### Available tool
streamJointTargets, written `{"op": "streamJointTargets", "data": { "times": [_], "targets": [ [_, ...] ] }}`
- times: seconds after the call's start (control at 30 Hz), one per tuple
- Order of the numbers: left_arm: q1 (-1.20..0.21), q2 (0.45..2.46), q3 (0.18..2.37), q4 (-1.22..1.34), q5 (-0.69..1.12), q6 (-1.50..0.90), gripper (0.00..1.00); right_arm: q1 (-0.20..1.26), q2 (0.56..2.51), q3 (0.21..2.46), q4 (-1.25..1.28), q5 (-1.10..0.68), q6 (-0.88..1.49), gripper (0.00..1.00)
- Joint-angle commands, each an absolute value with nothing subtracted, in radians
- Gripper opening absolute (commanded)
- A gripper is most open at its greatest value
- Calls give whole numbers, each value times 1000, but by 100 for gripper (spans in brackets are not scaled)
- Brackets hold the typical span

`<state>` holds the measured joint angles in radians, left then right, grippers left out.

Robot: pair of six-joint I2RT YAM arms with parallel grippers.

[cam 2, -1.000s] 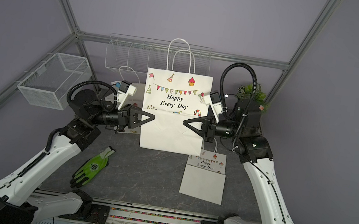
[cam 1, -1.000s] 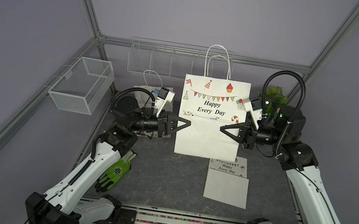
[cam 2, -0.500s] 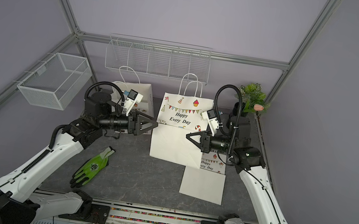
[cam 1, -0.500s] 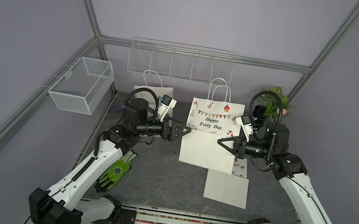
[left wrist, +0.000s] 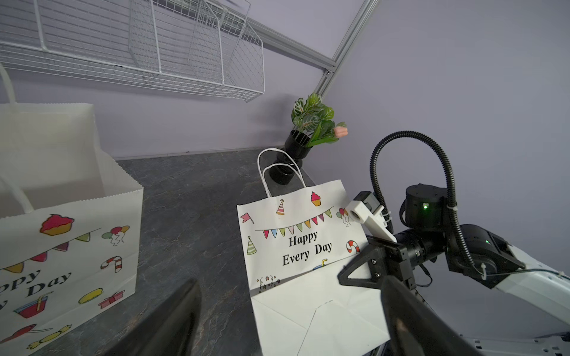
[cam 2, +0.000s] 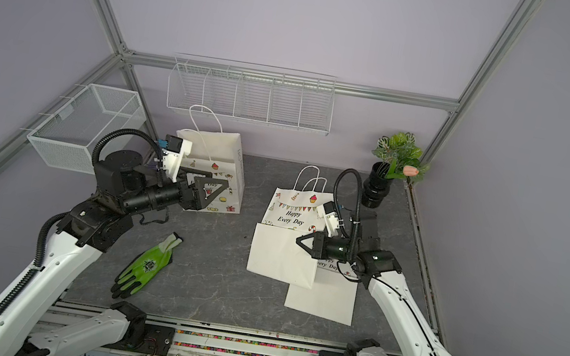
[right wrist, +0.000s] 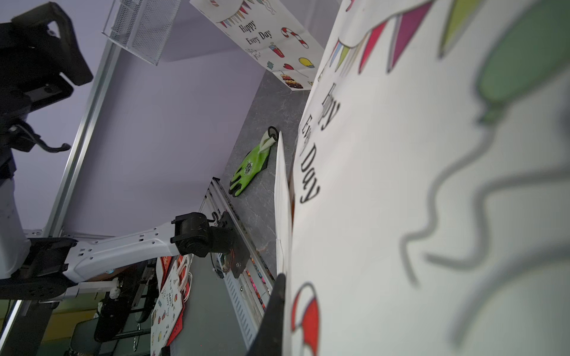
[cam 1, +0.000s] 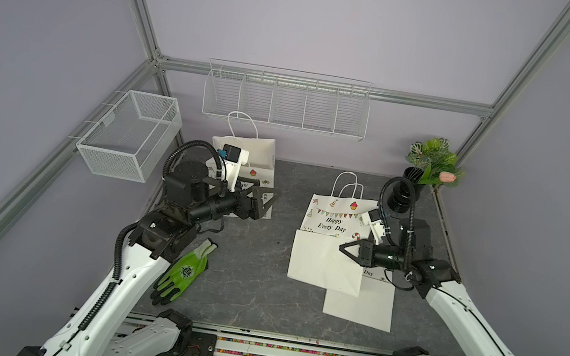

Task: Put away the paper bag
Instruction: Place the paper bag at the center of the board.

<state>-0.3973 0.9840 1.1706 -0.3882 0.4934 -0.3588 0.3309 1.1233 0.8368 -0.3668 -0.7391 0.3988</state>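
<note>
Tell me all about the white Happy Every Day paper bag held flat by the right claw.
The white paper bag is held flattened above the dark marbled tabletop, its plain base folded over the lower front. Printed above: bunting, party hats, a cupcake. Two white cord handles point toward the back wall. It overlaps a second flat bag. The right gripper is shut on its right side.
</note>
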Motion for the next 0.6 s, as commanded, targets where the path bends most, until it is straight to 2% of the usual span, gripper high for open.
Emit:
{"op": "streamJointTargets", "data": {
  "times": [0.0, 0.37, 0.57],
  "targets": [
    [-391, 957, 1141, -410, 430, -375, 91, 356, 1168, 799, -268, -681, 464, 7],
    [-390, 970, 1127, -398, 433, -397, 89, 488, 1421, 776, -54, -612, 568, 7],
    [-379, 960, 1124, -399, 424, -399, 89, 562, 1508, 772, -17, -502, 595, 7]
  ]
}}
